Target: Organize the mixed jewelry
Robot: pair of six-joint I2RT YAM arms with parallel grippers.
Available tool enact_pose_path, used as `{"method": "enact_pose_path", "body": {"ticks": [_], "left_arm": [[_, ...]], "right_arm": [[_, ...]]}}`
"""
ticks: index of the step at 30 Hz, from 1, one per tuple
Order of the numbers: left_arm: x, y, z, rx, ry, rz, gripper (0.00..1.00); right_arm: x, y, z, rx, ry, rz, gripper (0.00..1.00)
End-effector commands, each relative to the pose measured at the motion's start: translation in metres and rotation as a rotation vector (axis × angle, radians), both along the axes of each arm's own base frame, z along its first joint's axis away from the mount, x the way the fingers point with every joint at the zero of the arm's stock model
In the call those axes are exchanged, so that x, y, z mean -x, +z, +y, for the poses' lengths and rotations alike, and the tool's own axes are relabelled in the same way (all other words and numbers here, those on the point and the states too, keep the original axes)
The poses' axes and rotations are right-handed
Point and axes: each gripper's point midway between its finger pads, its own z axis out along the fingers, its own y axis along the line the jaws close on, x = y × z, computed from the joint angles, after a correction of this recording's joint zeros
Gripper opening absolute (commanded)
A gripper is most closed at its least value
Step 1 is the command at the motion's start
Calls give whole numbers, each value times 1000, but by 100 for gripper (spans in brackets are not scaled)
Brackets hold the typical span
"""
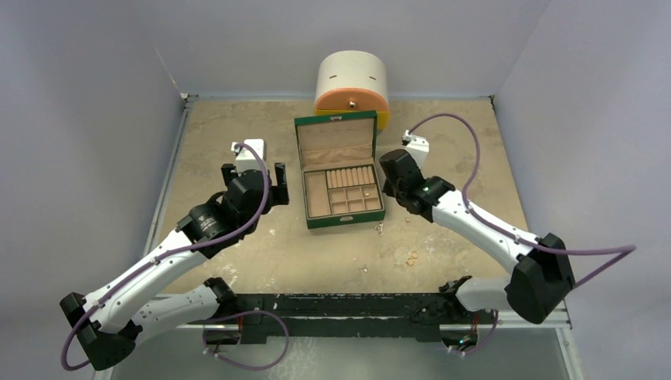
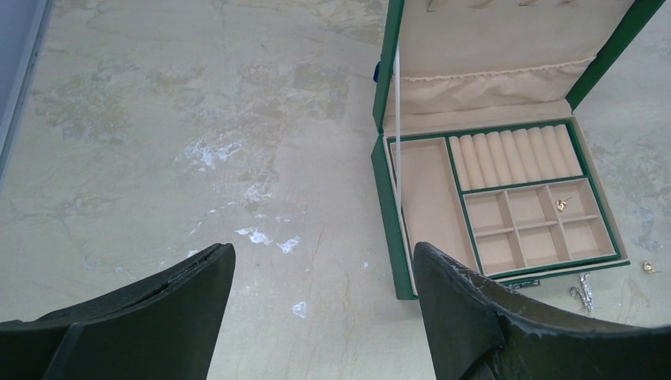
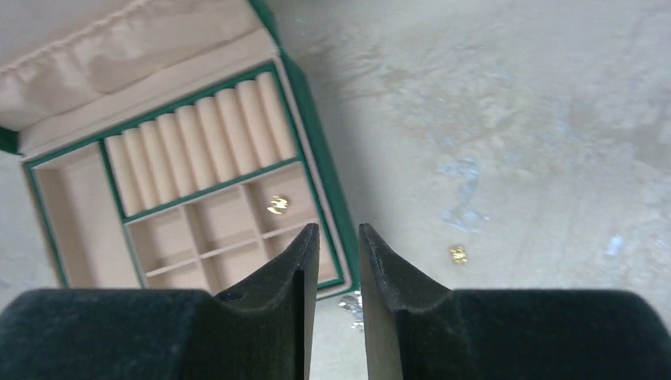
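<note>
Two gold rings [image 1: 411,256] show overhead; wrists show one boxed gold piece [image 3: 277,205].

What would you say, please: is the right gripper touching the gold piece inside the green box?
Apart. The right wrist view shows a plain gap between the gold piece and the right gripper, whose jaws stand slightly parted and hold nothing.

Quick headcount: one green box [image 2: 382,206], lid up. Inside it there's one long compartment [image 2: 423,198], six little square compartments [image 2: 538,245] and, by my count, nine ring rolls [image 2: 514,154]. One gold piece [image 3: 277,205] sits in a square. Loose on the table [image 1: 237,142]: two gold rings [image 1: 412,256], one more gold bit [image 3: 457,254] and silvery pieces in two places. One round white-and-orange container [image 1: 352,79] at the back.
</note>
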Motion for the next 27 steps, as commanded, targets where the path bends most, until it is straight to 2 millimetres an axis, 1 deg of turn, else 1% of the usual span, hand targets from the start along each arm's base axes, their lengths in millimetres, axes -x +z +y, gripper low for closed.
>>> {"method": "enact_pose_path", "body": {"ticks": [1,3,4,5,8,12,17,22,27], "left_arm": [[-4,0,4,-24,14,-13,83],[-4,0,3,-25,13,-11,83],[-4,0,3,-26,13,-10,83],[-4,-1,3,-28,13,-9,83],[-5,-1,3,-30,14,-8,83],[-5,-2,3,-33,14,-5,83],[-5,-3,3,-35,16,-3,83],[-6,-4,3,-36,15,-1,83],[-5,-4,3,-36,13,0,83]], "right_arm": [[11,-5,-45,58,-108,2,28],[16,-15,-56,42,-126,25,28],[20,-23,-60,38,-130,41,28],[21,-25,-61,28,-129,42,28],[28,-43,-65,29,-139,78,28],[35,-68,-66,32,-140,138,28],[38,-94,-63,28,-128,197,28],[42,-111,-64,39,-125,239,28],[41,-117,-65,39,-126,249,28]]}}
